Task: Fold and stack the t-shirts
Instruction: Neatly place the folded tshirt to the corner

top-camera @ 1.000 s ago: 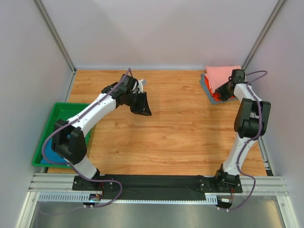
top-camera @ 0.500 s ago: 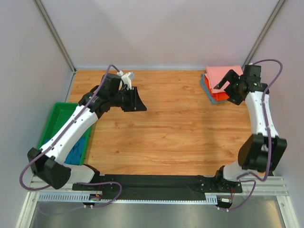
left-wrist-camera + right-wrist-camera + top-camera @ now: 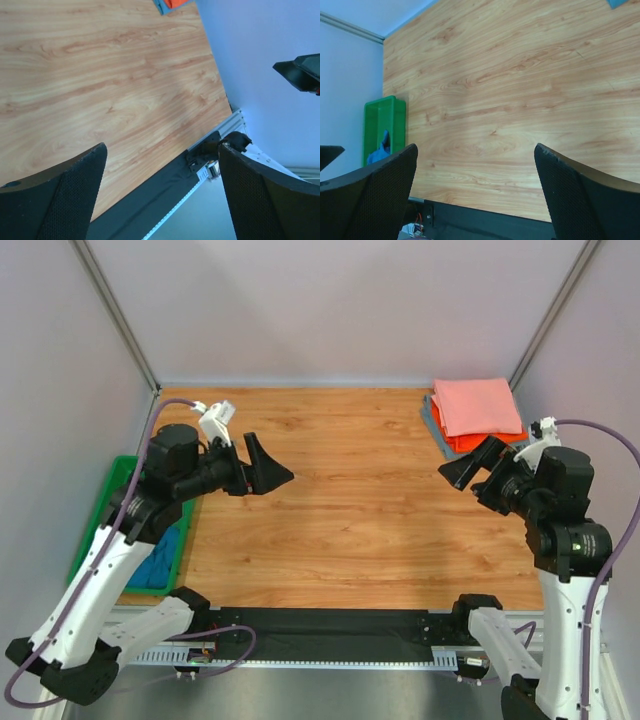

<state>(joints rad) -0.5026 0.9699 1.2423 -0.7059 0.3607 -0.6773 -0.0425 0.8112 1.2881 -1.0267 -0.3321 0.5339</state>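
Note:
The folded t-shirts lie stacked at the table's back right corner: a salmon-pink one (image 3: 478,405) on top, an orange-red one (image 3: 464,444) under it and a grey one (image 3: 431,424) at the bottom. A corner of that stack (image 3: 168,4) shows in the left wrist view. A teal-blue t-shirt (image 3: 160,558) (image 3: 382,150) lies crumpled in the green bin. My left gripper (image 3: 268,463) (image 3: 162,172) hangs open and empty above the table's left half. My right gripper (image 3: 472,462) (image 3: 476,172) hangs open and empty in front of the stack, apart from it.
The green plastic bin (image 3: 112,495) (image 3: 376,116) sits at the table's left edge. A black mat (image 3: 330,625) and metal rails run along the near edge by the arm bases. Grey walls close in the back and both sides.
Both arms have pulled back toward their bases and risen. The right gripper has come away from the stack. Both grippers' jaws have spread wide.

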